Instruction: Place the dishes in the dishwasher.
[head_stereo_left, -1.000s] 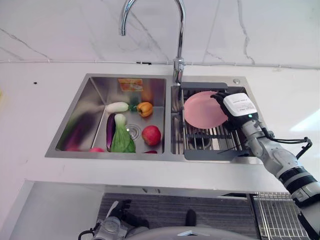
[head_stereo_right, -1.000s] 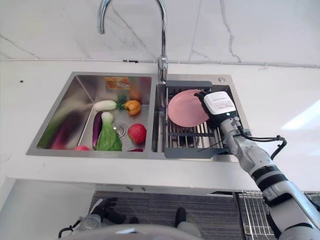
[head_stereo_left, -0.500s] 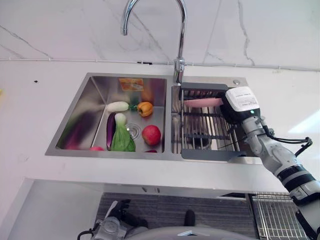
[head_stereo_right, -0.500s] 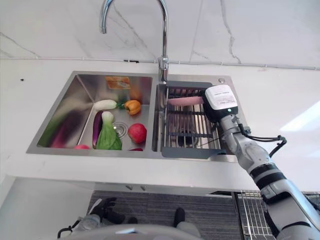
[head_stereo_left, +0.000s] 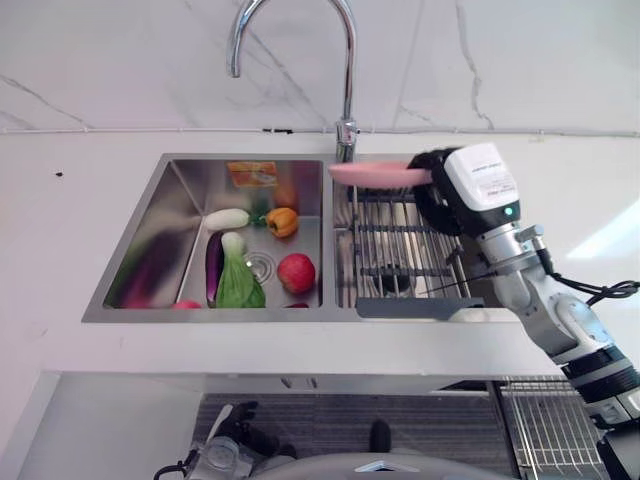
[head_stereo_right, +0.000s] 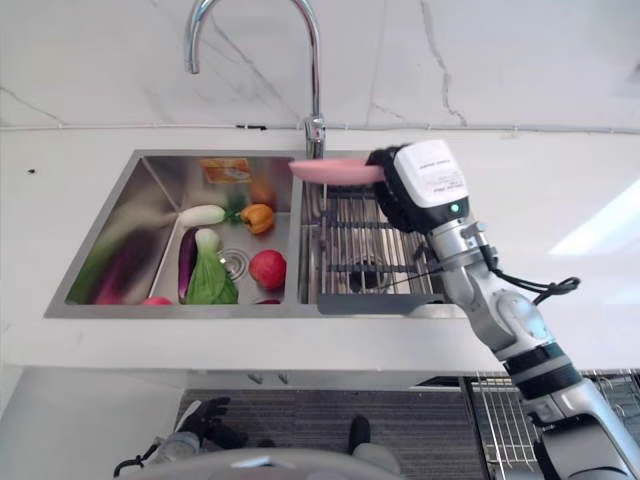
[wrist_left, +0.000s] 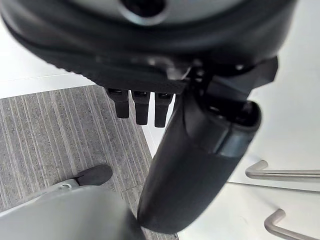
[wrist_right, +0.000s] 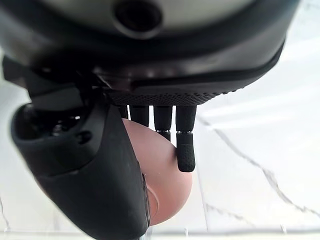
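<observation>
Our right hand (head_stereo_left: 440, 190) pinches the plate (head_stereo_left: 375, 174) between fingers (wrist_right: 184, 145) and thumb, level above the rack (head_stereo_left: 405, 250); a thin grip could slip.

Right hand (head_stereo_left: 440, 190) raised, fingers curled in a grip; left hand (wrist_left: 195, 165) seemingly relaxed.
</observation>
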